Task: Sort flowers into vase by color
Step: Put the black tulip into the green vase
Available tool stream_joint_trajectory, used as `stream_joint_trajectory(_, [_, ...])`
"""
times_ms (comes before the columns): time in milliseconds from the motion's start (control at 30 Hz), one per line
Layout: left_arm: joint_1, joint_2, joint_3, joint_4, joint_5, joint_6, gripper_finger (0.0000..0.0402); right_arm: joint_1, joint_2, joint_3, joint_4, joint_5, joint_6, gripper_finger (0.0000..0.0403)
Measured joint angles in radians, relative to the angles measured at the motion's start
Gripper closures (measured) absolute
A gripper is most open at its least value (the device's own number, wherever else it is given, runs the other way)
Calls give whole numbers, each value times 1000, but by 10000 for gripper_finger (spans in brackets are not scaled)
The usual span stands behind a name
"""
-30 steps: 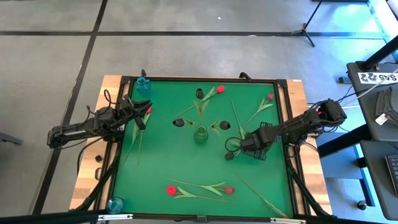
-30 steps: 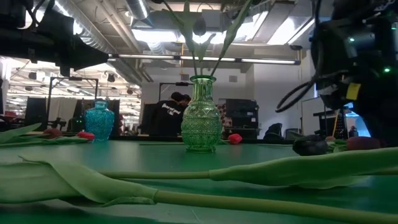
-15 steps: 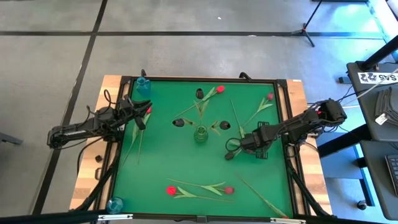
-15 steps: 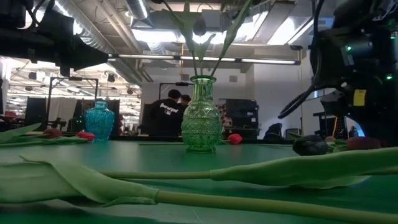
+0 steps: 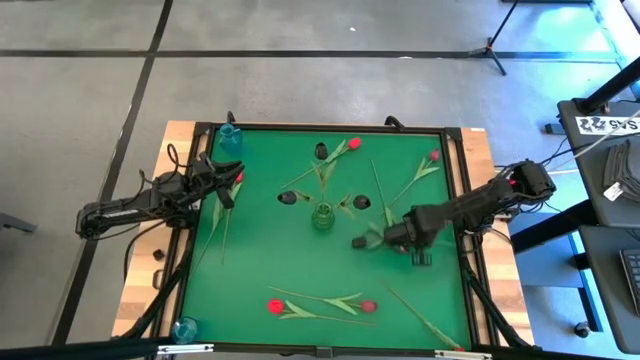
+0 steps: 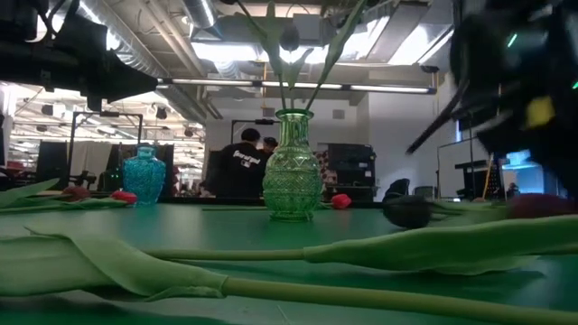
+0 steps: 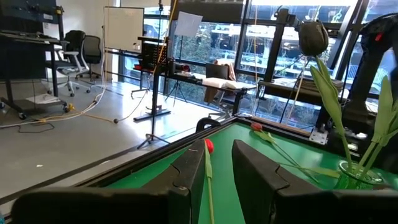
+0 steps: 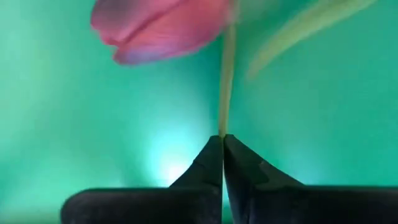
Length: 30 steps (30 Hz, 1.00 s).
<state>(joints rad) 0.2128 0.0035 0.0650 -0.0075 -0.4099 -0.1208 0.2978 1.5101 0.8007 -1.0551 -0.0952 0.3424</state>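
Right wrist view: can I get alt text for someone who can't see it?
The right tool, shut, pinches the thin green stem of a tulip, and another tulip's blurred pinkish-red head sits just beyond the fingertips. Green table surface fills the background.

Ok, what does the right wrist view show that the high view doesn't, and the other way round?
Only the right wrist view: the right pincer shut on the thin stem, close to another tulip's head.
Only the high view: the whole table, the green vase at its middle, one blue vase and a second blue vase at the left corners, other tulips lying about, and the left pincer waiting at the left edge.
Both: the right pincer gripping a tulip over the green surface.
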Motion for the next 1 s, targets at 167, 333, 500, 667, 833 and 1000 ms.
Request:
stream_joint_trajectory(167, [0, 0, 0, 0, 0, 0, 323, 96, 0, 122, -2, -240, 56, 396])
stream_joint_trajectory(333, [0, 0, 0, 0, 0, 0, 323, 164, -1, 188, 127, -478, 315, 399])
stream_joint_trajectory(500, [0, 0, 0, 0, 0, 0, 323, 215, -2, 215, 508, -588, 591, 401])
stream_joint_trajectory(667, [0, 0, 0, 0, 0, 0, 323, 234, -2, 266, 798, -473, 648, 401])
stream_joint_trajectory(833, [0, 0, 0, 0, 0, 0, 323, 233, -2, 348, 824, -300, 481, 402])
stream_joint_trajectory(1000, [0, 0, 0, 0, 0, 0, 323, 232, -2, 402, 875, -153, 255, 402])
